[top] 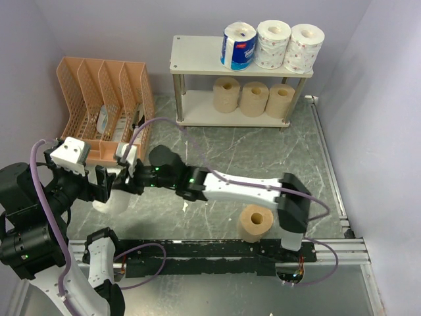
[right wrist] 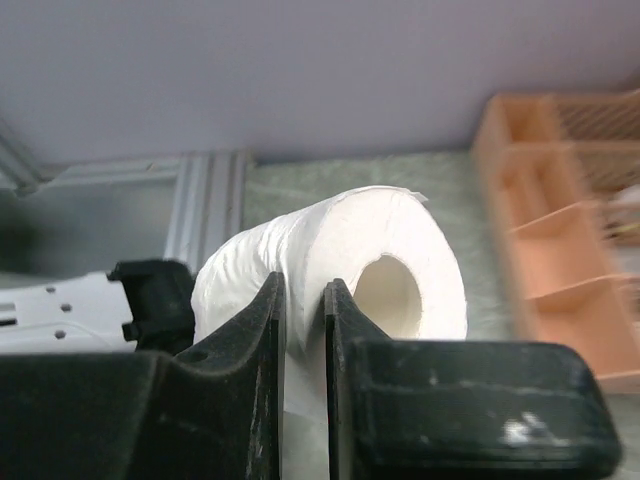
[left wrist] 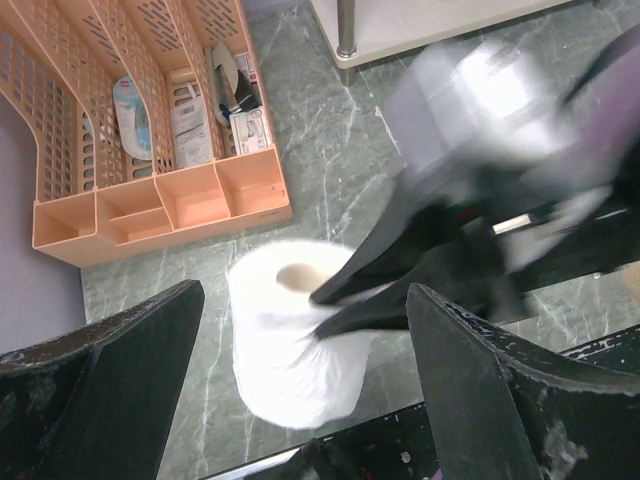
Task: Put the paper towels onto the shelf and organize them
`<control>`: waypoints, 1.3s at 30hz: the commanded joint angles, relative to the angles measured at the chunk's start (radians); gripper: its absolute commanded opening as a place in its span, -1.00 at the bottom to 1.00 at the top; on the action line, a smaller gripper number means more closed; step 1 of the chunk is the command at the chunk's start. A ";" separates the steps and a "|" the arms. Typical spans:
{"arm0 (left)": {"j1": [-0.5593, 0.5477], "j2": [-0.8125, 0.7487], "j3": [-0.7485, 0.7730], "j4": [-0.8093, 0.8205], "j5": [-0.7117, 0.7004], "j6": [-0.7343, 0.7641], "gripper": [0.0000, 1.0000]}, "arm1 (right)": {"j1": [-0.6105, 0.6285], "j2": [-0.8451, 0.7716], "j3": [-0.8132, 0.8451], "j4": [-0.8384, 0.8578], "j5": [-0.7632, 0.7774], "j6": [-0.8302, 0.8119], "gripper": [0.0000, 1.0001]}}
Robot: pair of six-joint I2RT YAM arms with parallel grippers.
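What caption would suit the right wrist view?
Right fingers shut on the white roll's wall, by its hollow core, orange organizer behind.

Left wrist view: the right gripper (left wrist: 322, 310) and its arm are smeared by motion blur with fingertip outlines still readable, and they cover the right flank of the white roll (left wrist: 285, 350). Items in the orange organizer (left wrist: 160, 150) are too small to identify. Right wrist view: the roll's lower half sits behind the fingers (right wrist: 245, 330). Top view: the roll is partly hidden under the right gripper.
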 commanded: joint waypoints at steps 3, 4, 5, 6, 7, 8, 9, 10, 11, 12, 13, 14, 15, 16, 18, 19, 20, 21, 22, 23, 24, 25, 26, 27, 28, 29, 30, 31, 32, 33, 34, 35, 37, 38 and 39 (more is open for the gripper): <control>0.016 -0.014 -0.001 0.026 0.013 -0.011 0.89 | 0.004 -0.191 -0.053 -0.155 0.293 -0.244 -1.00; 0.016 -0.018 -0.001 0.026 0.012 -0.013 0.89 | 0.003 -0.210 -0.067 -0.168 0.331 -0.263 -1.00; 0.016 -0.021 -0.002 0.026 0.013 -0.012 0.89 | 0.003 -0.227 -0.079 -0.182 0.371 -0.285 -1.00; 0.015 -0.022 -0.002 0.026 0.013 -0.012 0.89 | 0.004 -0.246 -0.088 -0.197 0.414 -0.307 -1.00; 0.016 -0.024 -0.001 0.026 0.014 -0.011 0.89 | 0.005 -0.261 -0.093 -0.216 0.451 -0.336 -1.00; 0.015 -0.024 -0.001 0.025 0.014 -0.011 0.89 | 0.004 -0.277 -0.094 -0.233 0.485 -0.360 -1.00; 0.016 -0.023 -0.001 0.025 0.015 -0.010 0.89 | 0.004 -0.290 -0.094 -0.249 0.520 -0.387 -1.00; 0.015 -0.022 0.001 0.024 0.016 -0.009 0.89 | 0.004 -0.302 -0.087 -0.269 0.552 -0.415 -1.00; 0.016 -0.021 0.001 0.023 0.016 -0.008 0.89 | 0.004 -0.314 -0.077 -0.288 0.582 -0.443 -1.00; 0.017 -0.018 0.002 0.023 0.016 -0.008 0.89 | 0.004 -0.322 -0.064 -0.305 0.612 -0.472 -1.00; 0.018 -0.018 0.003 0.022 0.016 -0.008 0.89 | 0.003 -0.332 -0.051 -0.321 0.647 -0.507 -1.00; 0.019 -0.017 0.002 0.022 0.017 -0.008 0.89 | 0.003 -0.337 -0.033 -0.338 0.684 -0.539 -1.00; 0.019 -0.017 0.002 0.022 0.018 -0.007 0.89 | 0.003 -0.340 -0.010 -0.356 0.714 -0.568 -1.00; 0.021 -0.017 0.003 0.022 0.020 -0.006 0.89 | 0.002 -0.340 0.025 -0.380 0.752 -0.600 -1.00; 0.024 -0.014 0.004 0.019 0.024 -0.004 0.89 | 0.002 -0.331 0.071 -0.401 0.794 -0.662 -1.00; 0.026 -0.012 0.005 0.018 0.027 -0.002 0.89 | 0.000 -0.326 0.096 -0.406 0.818 -0.693 -1.00; 0.029 -0.010 0.006 0.016 0.030 0.001 0.89 | -0.002 -0.317 0.122 -0.408 0.836 -0.724 -1.00; 0.033 -0.008 0.007 0.015 0.033 0.003 0.89 | -0.007 -0.309 0.147 -0.406 0.851 -0.757 -1.00; 0.036 -0.007 0.006 0.015 0.037 0.003 0.89 | -0.014 -0.299 0.173 -0.399 0.867 -0.789 -1.00; 0.039 -0.007 0.008 0.013 0.039 0.005 0.89 | -0.027 -0.288 0.213 -0.394 0.867 -0.815 -1.00; 0.041 -0.006 0.008 0.013 0.042 0.007 0.89 | -0.050 -0.279 0.248 -0.395 0.851 -0.828 -1.00; 0.043 -0.007 0.004 0.016 0.046 0.005 0.89 | -0.080 -0.264 0.291 -0.404 0.828 -0.830 -1.00; 0.045 -0.010 -0.002 0.018 0.049 0.004 0.89 | -0.110 -0.250 0.337 -0.414 0.799 -0.826 -1.00; 0.048 -0.011 -0.006 0.020 0.051 0.005 0.89 | -0.145 -0.237 0.381 -0.426 0.773 -0.822 -1.00; 0.051 -0.009 -0.004 0.019 0.053 0.007 0.89 | -0.188 -0.216 0.427 -0.443 0.755 -0.824 -1.00; 0.054 -0.009 -0.004 0.018 0.057 0.009 0.89 | -0.213 -0.192 0.472 -0.457 0.745 -0.831 -1.00; 0.056 -0.008 -0.003 0.017 0.061 0.010 0.89 | -0.242 -0.165 0.527 -0.474 0.733 -0.838 -1.00; 0.059 -0.006 -0.001 0.015 0.064 0.013 0.89 | -0.267 -0.131 0.580 -0.497 0.721 -0.843 -1.00; 0.064 -0.002 -0.001 0.013 0.070 0.017 0.89 | -0.287 -0.099 0.640 -0.516 0.709 -0.848 -1.00; 0.069 0.004 0.000 0.010 0.077 0.020 0.89 | -0.303 -0.063 0.698 -0.529 0.701 -0.857 -1.00; 0.075 0.009 0.003 0.007 0.083 0.024 0.89 | -0.315 -0.028 0.750 -0.540 0.692 -0.865 -1.00; 0.080 0.014 0.004 0.005 0.091 0.027 0.89 | -0.326 0.005 0.805 -0.549 0.684 -0.872 -1.00; 0.090 0.022 0.006 0.001 0.108 0.034 0.89 | -0.346 0.056 0.861 -0.512 0.672 -0.899 -1.00; 0.096 0.026 0.006 -0.002 0.116 0.038 0.89 | -0.360 0.065 0.856 -0.475 0.663 -0.908 -1.00; 0.100 0.030 0.008 -0.004 0.125 0.042 0.89 | -0.373 0.083 0.871 -0.457 0.652 -0.908 -1.00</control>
